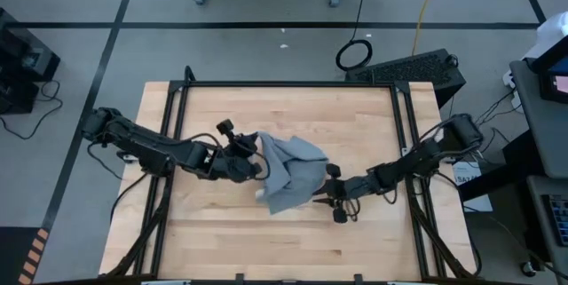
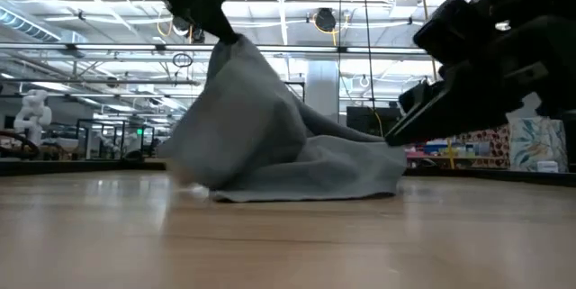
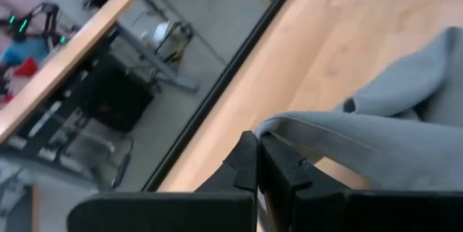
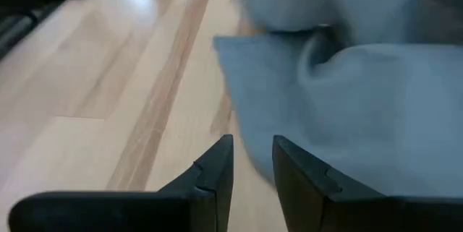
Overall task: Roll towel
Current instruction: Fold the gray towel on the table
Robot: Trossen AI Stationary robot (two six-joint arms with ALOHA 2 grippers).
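At the towel's (image 1: 288, 171) nine-o'clock edge your left claw (image 1: 256, 154) is clenched on cloth; right claw (image 1: 325, 187), slightly parted, waits at four o'clock.

Right gripper (image 4: 252, 161) slightly open, not holding towel (image 4: 362, 102).

Towel (image 1: 288, 175) mid-table (image 1: 355, 116), between left end effector (image 1: 257, 156) and right end effector (image 1: 318, 198).

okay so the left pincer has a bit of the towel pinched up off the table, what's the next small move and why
Probably keep the left pincer at the left side and lower the lifted edge, to spread the towel out. Its fingers are shut on a fold of cloth, raised above the table in the low view, while the rest lies crumpled. The right pincer waits at the opposite edge, slightly parted, holding nothing.
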